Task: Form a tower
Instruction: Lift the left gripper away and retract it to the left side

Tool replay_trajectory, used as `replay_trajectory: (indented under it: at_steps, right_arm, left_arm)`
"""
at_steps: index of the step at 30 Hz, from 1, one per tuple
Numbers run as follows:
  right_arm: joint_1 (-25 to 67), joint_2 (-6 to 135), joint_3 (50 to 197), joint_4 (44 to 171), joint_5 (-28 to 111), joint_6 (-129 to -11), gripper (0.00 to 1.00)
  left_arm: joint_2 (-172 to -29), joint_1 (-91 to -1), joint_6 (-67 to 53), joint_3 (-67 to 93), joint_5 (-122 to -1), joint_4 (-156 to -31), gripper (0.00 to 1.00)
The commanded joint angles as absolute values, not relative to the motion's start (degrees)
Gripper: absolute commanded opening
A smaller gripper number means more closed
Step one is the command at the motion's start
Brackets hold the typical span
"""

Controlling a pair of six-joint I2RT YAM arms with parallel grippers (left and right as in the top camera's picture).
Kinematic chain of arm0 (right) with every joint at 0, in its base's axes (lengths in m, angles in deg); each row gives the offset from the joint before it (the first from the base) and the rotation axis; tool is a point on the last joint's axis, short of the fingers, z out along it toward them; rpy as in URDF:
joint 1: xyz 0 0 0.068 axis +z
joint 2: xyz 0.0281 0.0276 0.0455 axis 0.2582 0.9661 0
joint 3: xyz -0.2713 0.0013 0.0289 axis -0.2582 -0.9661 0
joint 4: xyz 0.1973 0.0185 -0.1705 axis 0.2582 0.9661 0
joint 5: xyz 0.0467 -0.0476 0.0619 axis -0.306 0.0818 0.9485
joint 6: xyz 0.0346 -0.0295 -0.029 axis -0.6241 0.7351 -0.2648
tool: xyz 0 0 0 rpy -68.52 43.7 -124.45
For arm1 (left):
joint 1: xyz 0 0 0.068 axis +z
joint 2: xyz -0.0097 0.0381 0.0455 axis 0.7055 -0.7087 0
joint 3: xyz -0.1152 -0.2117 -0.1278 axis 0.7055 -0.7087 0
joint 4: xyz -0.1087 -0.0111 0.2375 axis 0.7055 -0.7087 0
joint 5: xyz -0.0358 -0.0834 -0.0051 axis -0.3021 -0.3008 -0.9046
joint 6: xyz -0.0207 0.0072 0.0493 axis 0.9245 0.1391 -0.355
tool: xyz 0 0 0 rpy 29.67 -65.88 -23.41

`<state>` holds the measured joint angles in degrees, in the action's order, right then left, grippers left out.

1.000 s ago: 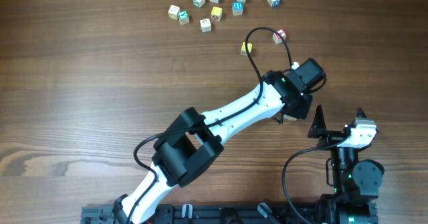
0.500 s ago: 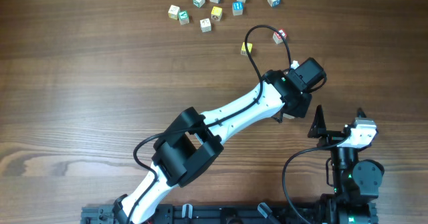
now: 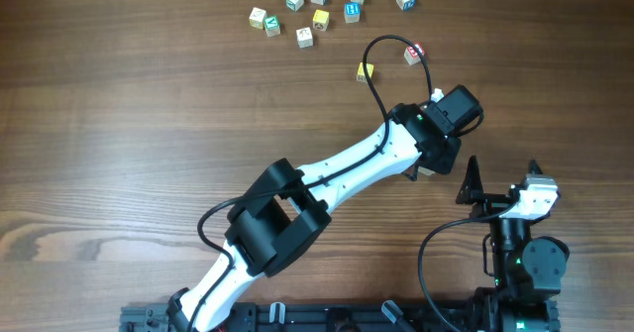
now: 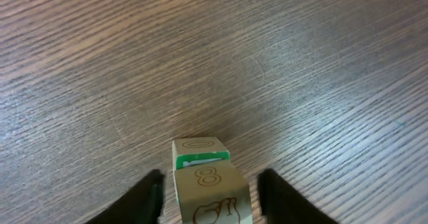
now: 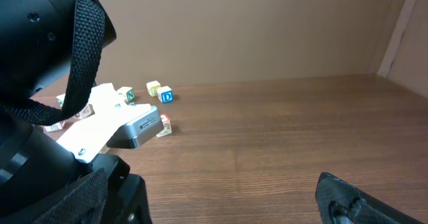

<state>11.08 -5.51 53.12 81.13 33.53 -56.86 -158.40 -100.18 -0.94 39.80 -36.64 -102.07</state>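
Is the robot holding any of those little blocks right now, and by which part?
Nothing is held. The left end effector straddles the tower with a gap on each side; the right end effector is open and empty.

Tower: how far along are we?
Done: the tower stands stacked, pale cube on a green-marked cube. In hand: nothing; the left hand straddles it, fingers clear of its sides, and the right hand is open and empty. Left: loose cubes lie unstacked across the table, if more are wanted.

table (image 3: pixel 119 124): wood | loose letter cubes (image 3: pixel 319 19) | yellow cube (image 3: pixel 366 71) | red-marked cube (image 3: pixel 414 54) | tower (image 4: pixel 210 190)
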Motion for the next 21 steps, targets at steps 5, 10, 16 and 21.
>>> replay_trajectory:
  at_steps: [5, 10, 16, 21]
  right_arm:
    - [11.3, -5.7, 53.1, 81.0, 34.3, -56.2, 1.00]
    - [11.3, -5.7, 53.1, 81.0, 34.3, -56.2, 1.00]
    - [11.3, -5.7, 53.1, 81.0, 34.3, -56.2, 1.00]
    - [11.3, -5.7, 53.1, 81.0, 34.3, -56.2, 1.00]
  left_arm:
    - [-158.3, -99.6, -3.7, 40.8, -34.3, -101.8, 0.61]
    - [-155.9, -97.9, -4.7, 44.8, -21.5, -102.0, 0.88]
    - [-155.6, -87.5, -7.6, 51.9, -19.2, -93.8, 1.00]
    - [-155.6, -78.7, -7.4, 51.9, -19.2, -87.7, 1.00]
